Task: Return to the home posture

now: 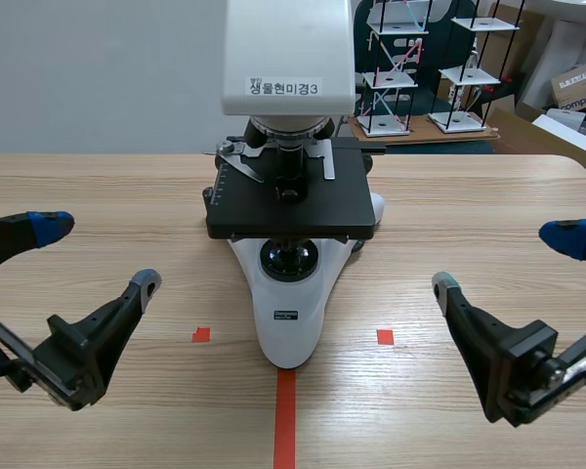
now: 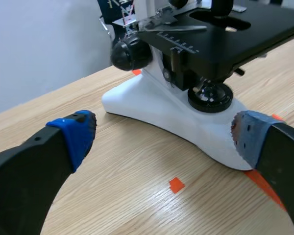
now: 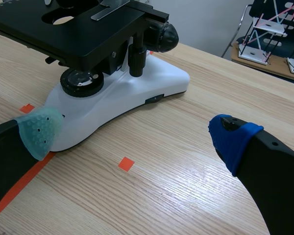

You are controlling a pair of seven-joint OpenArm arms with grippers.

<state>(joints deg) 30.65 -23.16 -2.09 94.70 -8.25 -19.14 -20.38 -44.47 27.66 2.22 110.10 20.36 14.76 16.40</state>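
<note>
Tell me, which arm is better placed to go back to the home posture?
Neither clearly, I judge: the left fingers and right fingers are both open, empty, low and apart from the microscope.

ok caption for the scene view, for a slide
Open left end effector and open right end effector flank a white microscope on the wooden table

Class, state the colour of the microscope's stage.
The stage is black; the scene view shows it best.

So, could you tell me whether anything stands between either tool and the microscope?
Nothing visible does. The left tool and right tool are open either side of the microscope, apart from it, with only table between.
</note>
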